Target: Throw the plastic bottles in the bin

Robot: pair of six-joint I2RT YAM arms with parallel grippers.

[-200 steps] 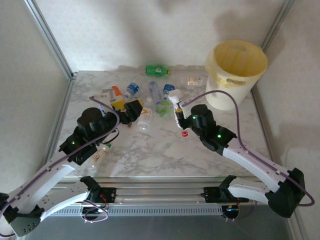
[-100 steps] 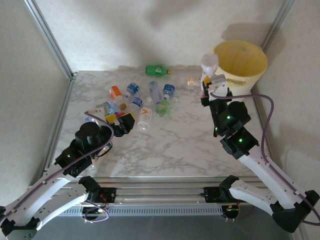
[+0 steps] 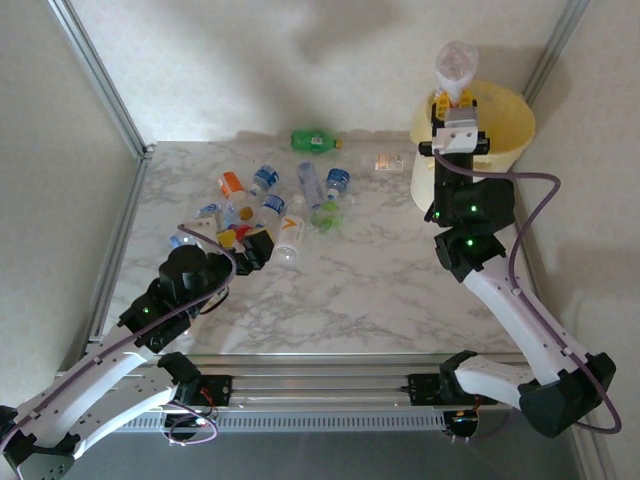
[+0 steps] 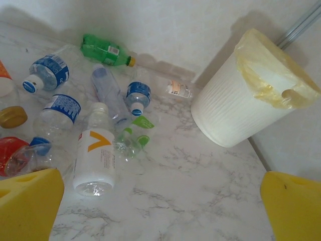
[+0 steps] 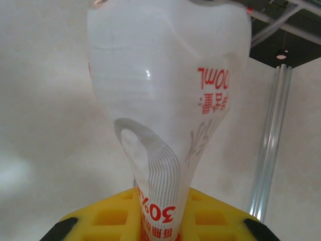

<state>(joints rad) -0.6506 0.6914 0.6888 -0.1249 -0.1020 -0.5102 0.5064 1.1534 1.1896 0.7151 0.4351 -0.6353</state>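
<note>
Pale walls, a white marble table [image 3: 340, 290], metal posts in the corners. Over on the left, the left gripper [image 3: 247, 243] hangs well above the table with its yellow pads spread wide and nothing between them, right at the near edge of the heap.

And what a heap! The plastic bottles [image 3: 270, 200] lie scattered on their sides: blue labels, an orange one, a red cap, some squashed flat. A white-labelled bottle [image 4: 95, 153] with an orange V lies nearest, bottom end facing the wrist camera. Behind the heap, by the back wall, the green bottle [image 3: 316, 141] lies alone. A small one [image 3: 388, 161] rests near the bin.

Now to the right: the right gripper [image 3: 455, 100] is up high, clamped on a clear bottle [image 3: 456, 65] that's pinched thin at the waist, milky plastic with red print. It's raised at the near rim of the bin [image 4: 230, 110], a ribbed cream bucket with a pale yellow bag folded over its edge.
</note>
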